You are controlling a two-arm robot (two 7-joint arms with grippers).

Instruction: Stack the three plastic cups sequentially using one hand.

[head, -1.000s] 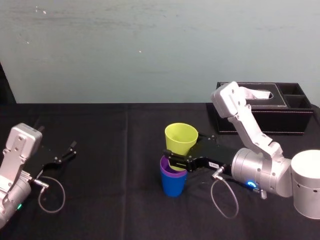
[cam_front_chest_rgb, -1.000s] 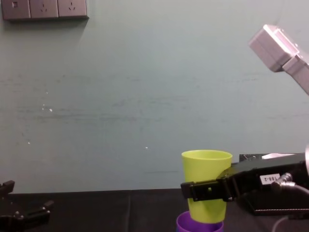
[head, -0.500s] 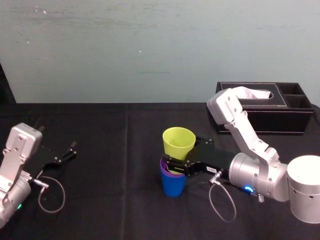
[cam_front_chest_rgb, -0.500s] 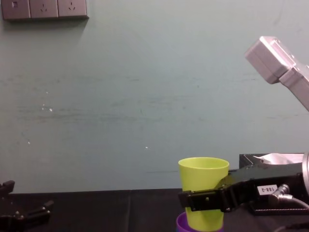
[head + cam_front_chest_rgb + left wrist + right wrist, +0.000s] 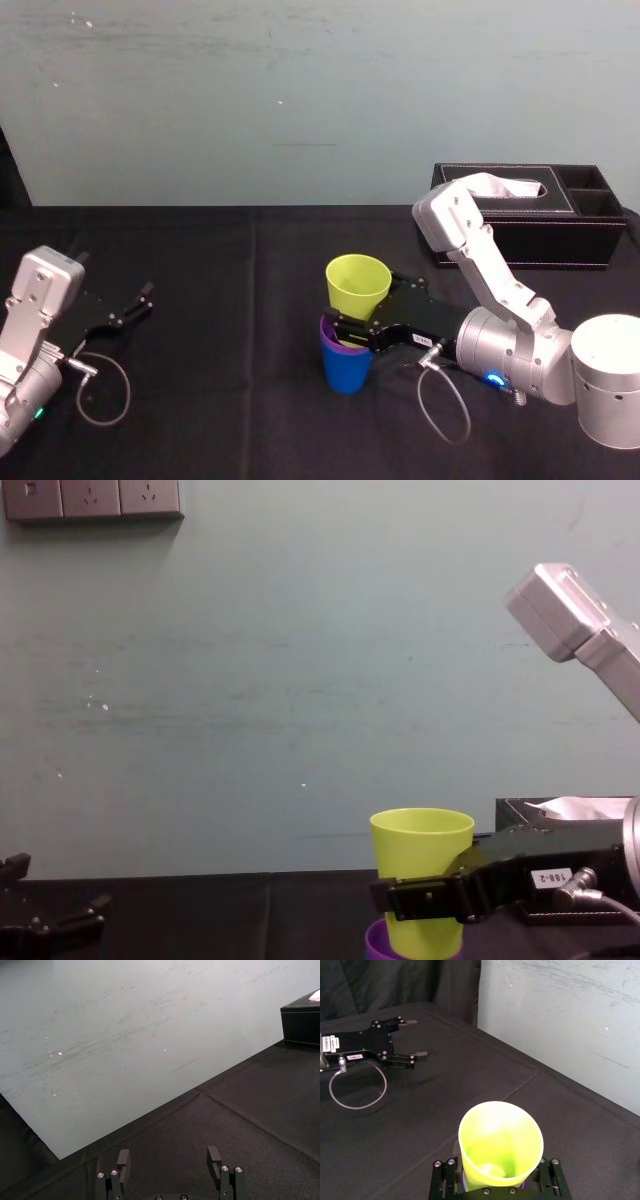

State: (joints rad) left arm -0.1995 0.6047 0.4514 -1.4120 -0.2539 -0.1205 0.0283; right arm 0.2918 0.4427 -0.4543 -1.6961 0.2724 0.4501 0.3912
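The right gripper [image 5: 345, 331] grasps the yellow-green cup [image 5: 358, 284] by its lower wall, base inside the purple cup [image 5: 328, 329] nested in the blue cup [image 5: 345, 372]. The left gripper [image 5: 135, 303] rests far left, released.

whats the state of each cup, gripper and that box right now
yellow-green cup: upright, gripped, base just inside purple cup
purple cup: nested in blue cup
blue cup: upright, bottom of stack
right gripper: fingers shut on yellow-green cup
left gripper: fingers open, empty
tissue box: tissue poking out
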